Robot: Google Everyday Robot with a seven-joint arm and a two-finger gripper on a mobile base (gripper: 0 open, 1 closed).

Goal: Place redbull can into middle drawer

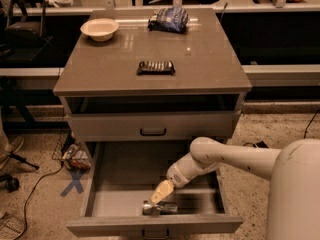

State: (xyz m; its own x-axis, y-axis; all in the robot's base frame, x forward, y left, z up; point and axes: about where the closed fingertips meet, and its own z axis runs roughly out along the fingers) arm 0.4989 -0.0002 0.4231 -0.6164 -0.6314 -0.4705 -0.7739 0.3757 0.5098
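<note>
The middle drawer [100, 184] is pulled wide open below the cabinet top. The redbull can [160, 207] lies on its side on the pale drawer floor, close to the front wall, with a shiny round end facing left. My gripper [155, 198] reaches down into the drawer from the right, its tan tip right at the can's upper side. It is open and does not grip the can.
On the cabinet top [210, 59] are a white bowl [99, 29], a dark blue snack bag [168, 19] and a flat black ribbed bar [156, 67]. A closed drawer front with a black handle [153, 132] is above the open drawer. Clutter and cables [75, 156] lie on the floor at left.
</note>
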